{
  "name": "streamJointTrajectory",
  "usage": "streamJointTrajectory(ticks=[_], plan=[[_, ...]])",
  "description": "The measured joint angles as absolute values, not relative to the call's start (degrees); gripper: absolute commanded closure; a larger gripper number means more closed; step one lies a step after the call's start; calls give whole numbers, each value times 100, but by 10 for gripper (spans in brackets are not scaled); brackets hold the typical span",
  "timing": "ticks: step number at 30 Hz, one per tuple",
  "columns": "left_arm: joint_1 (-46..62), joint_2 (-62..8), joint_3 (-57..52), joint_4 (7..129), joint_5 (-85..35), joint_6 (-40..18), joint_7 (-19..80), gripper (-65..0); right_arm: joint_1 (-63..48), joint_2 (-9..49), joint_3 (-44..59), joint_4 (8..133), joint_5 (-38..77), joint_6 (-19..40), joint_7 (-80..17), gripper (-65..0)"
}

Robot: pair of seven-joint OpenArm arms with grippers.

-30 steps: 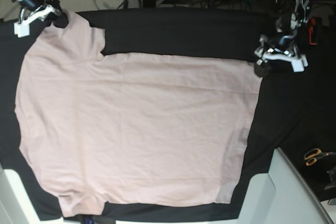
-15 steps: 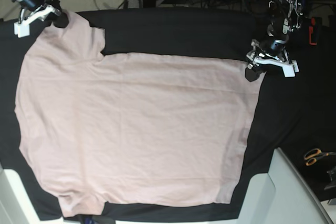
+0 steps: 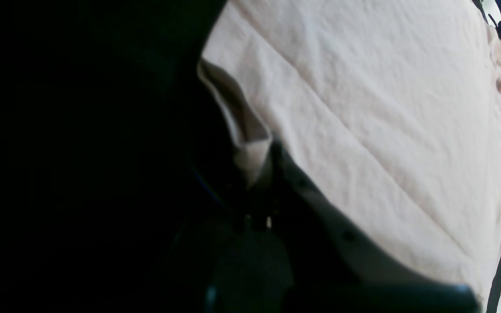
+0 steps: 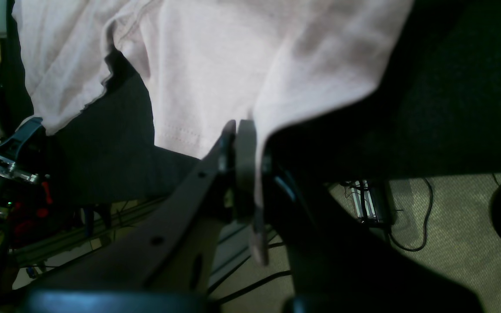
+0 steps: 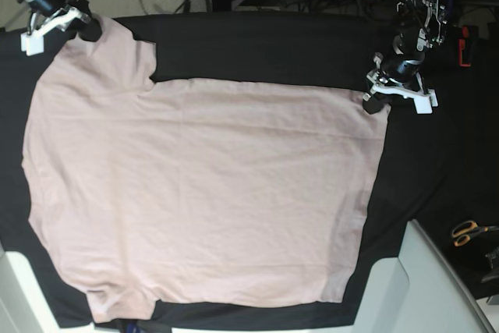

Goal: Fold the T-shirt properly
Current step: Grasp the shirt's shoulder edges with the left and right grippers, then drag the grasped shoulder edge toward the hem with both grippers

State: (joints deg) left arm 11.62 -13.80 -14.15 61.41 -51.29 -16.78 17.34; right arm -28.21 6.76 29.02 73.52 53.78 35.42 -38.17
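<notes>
Base view: the pale pink T-shirt (image 5: 207, 193) is lying spread over the black cloth (image 5: 257, 44), covering most of it. The right gripper (image 5: 90, 33) is closing on the shirt at its bunched upper-left part, near the cloth's far left corner. The left gripper (image 5: 376, 104) is closing on the shirt's upper-right corner, toward the cloth's right side. Between the two grippers, the shirt's upper edge is running nearly straight across from the left gripper to a step below the bunched part. At the cloth's near edge, a crumpled piece of the shirt is sticking out at lower left. Orange-handled scissors (image 5: 465, 232) are lying at the right, well apart from the shirt.

Left wrist view: jaws are standing shut, gripping a pinch of the shirt's corner; a fold is gaping open just beside the fingertips. Much of the gripper is dark and blurred.

Right wrist view: jaws are standing shut with a narrow strip of shirt between them, its end protruding past the fingers. The shirt is rising in a blurred fold to the grip; a flat hemmed part is lying on the cloth beside it. A cable (image 4: 424, 230) is curving beyond the cloth's edge.
</notes>
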Motion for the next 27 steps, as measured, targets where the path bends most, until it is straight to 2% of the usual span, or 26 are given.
streamJointTrajectory(ticks=[5,11,18,23,27], plan=[[1299,-1417,-1415,6204,-5146,-1699,1723,0,-3009,676,2899,7878,5356,3507,-3822,-6],[2014,-1420,-1431,6960,-5078,-1647,1841,0,-3232,672,2926,8582,5398,3503,-3957,-6],[2344,-1415,-1441,7548,-5039,-1557,1868,0,-3326,661,2965,8715,5398,3500,-4211,-6],[2484,-1492,-1441,7703,-5041,-1555,1887,0,-3369,670,3437,8715,5398,3500,-4235,-6],[2606,-1490,-1441,7780,-5039,-1564,1879,0,-3367,661,3815,8715,5398,3507,-4635,-6]])
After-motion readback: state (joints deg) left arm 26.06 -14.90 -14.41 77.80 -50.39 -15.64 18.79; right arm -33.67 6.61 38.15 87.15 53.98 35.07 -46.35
